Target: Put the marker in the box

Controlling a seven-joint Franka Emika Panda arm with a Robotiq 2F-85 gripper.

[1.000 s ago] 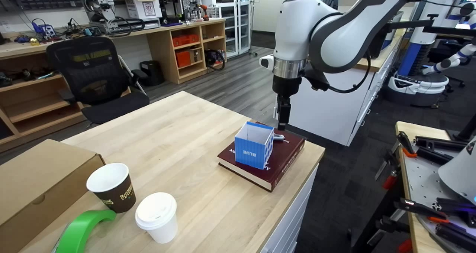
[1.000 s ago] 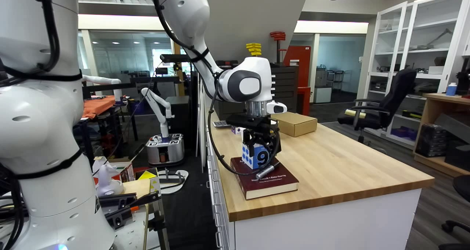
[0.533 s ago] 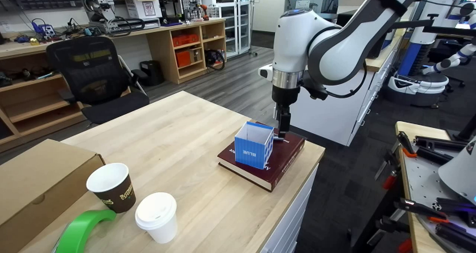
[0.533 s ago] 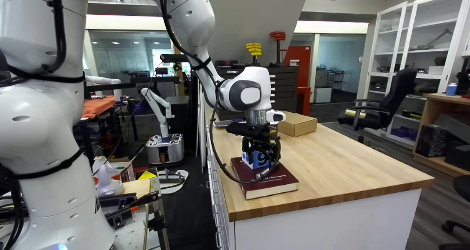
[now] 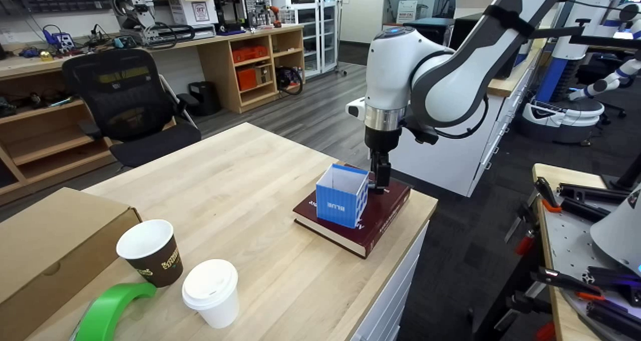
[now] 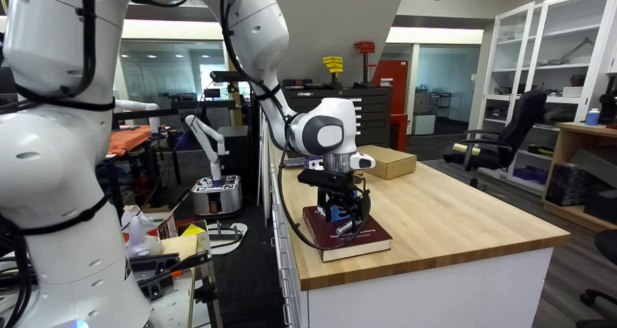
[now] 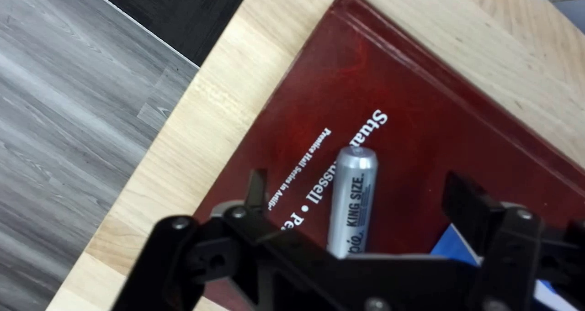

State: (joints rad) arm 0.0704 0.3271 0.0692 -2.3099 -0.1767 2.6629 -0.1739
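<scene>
The marker (image 7: 353,201) is a silver-grey stick with black print, lying on the dark red book. In the wrist view it lies between my gripper's two fingers. The gripper (image 7: 356,187) is open, with gaps on both sides of the marker. The marker's lower part is hidden behind the gripper. In an exterior view the marker end (image 6: 344,229) shows below the gripper. The box (image 5: 342,201) is small, blue, open-topped and pale inside. It stands upright on the book beside the gripper (image 5: 381,185). Its blue edge (image 7: 452,247) shows near the right finger in the wrist view.
The dark red book (image 5: 388,208) lies near the table corner. A large brown cardboard box (image 5: 60,241), a dark cup (image 5: 163,266), a white lidded cup (image 5: 215,301) and a green curved object (image 5: 110,311) stand farther along the table.
My gripper has moved down to the book, around the marker and close beside the blue box. The marker and the box have not visibly moved.
</scene>
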